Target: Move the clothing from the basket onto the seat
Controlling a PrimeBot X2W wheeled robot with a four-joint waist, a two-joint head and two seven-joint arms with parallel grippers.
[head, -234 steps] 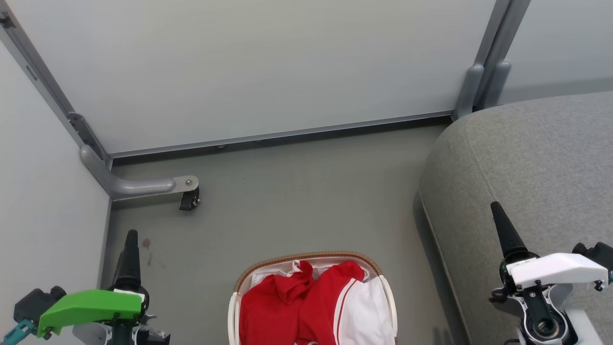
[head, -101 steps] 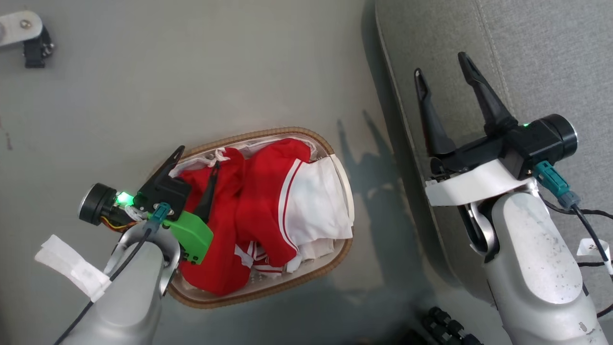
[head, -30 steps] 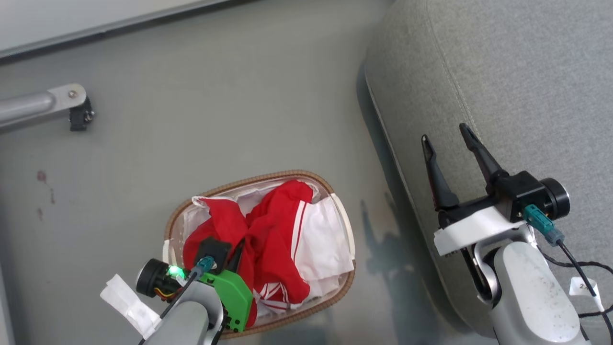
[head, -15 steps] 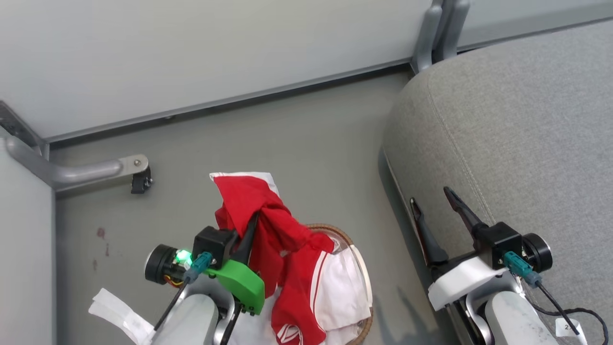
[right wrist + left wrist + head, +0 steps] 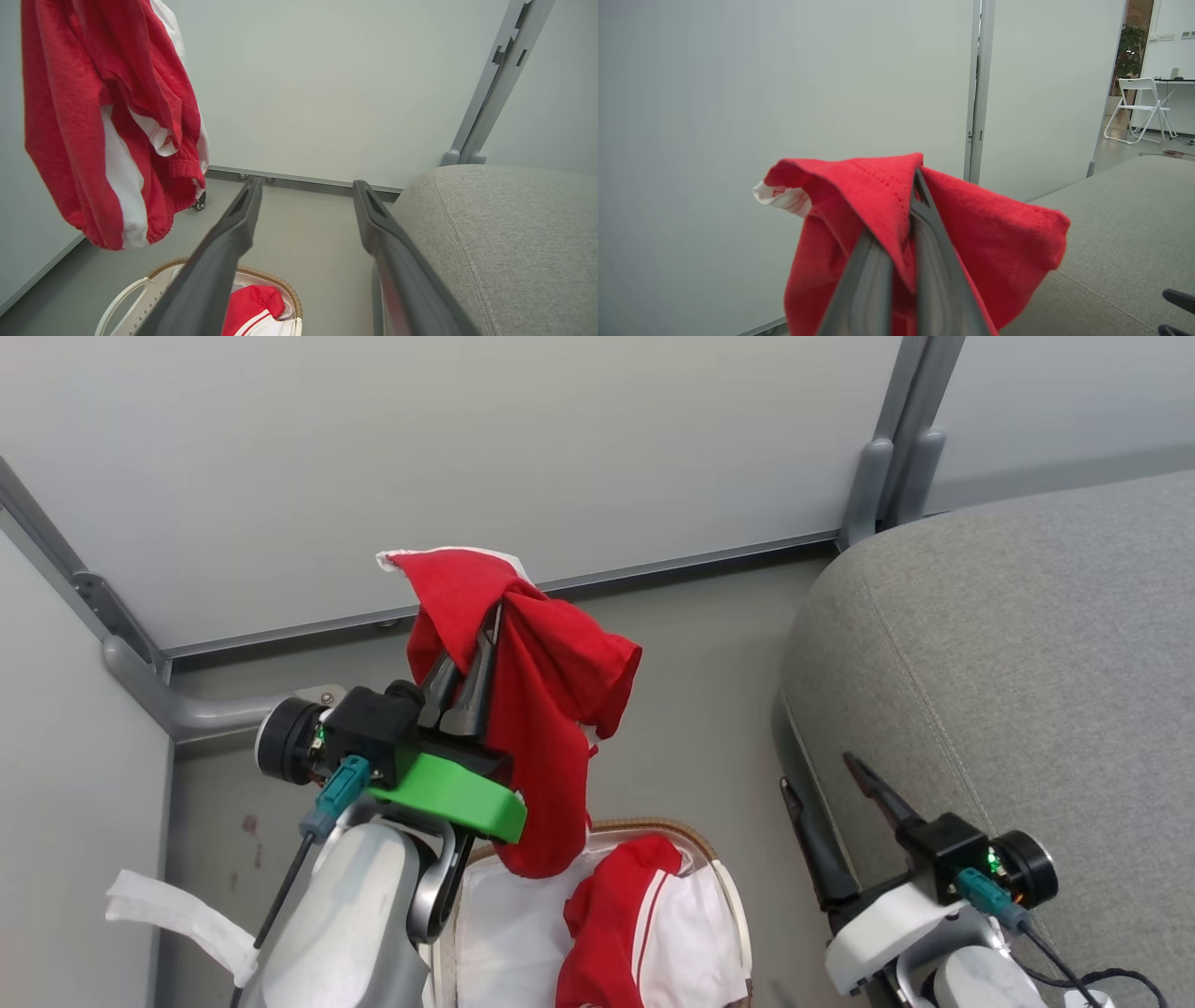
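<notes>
We log: left gripper (image 5: 487, 625) clamped on red garment (image 5: 551, 709), hanging above basket (image 5: 653, 826); second red-white piece (image 5: 607, 915) lies inside; right gripper (image 5: 820, 771) spread, empty, beside seat (image 5: 1027, 663). We advise: swing right, keep hem above rim, release well over seat.

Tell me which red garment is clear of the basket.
The red garment pinched in the left gripper, hanging in the air above the basket. The red-and-white garment lies inside the basket.

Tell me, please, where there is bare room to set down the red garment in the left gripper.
The grey woven couch cushion is bare from its rounded corner to the right gripper. The oval white brown-rimmed basket is crowded with red clothing.
</notes>
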